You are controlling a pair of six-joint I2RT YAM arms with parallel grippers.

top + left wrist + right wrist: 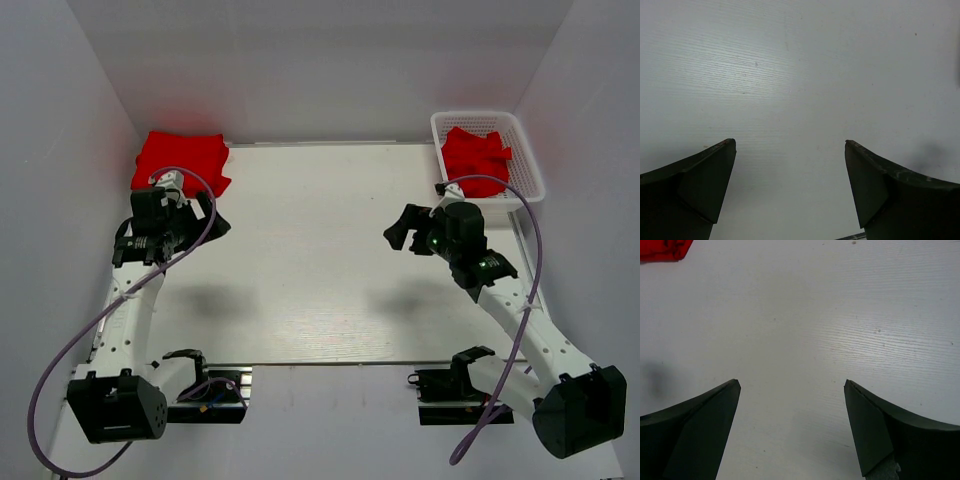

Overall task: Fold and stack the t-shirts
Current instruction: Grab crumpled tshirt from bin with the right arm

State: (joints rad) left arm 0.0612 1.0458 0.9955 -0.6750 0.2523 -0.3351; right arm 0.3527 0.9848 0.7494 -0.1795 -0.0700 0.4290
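A folded pile of red t-shirts point(180, 160) lies at the table's far left corner. Another crumpled red t-shirt point(475, 155) sits inside the white mesh basket point(528, 150) at the far right. My left gripper point(212, 215) hovers just in front of the folded pile, open and empty. The left wrist view shows its fingers point(705, 180) spread over bare table. My right gripper point(398, 228) hangs open and empty, left of the basket and pointing toward the table's middle. A corner of the folded t-shirts point(665, 249) shows at the top left of the right wrist view, far from the right gripper point(792, 381).
The white table point(320, 260) runs between white walls on three sides. Purple cables loop from both arms. The arm bases stand at the near edge.
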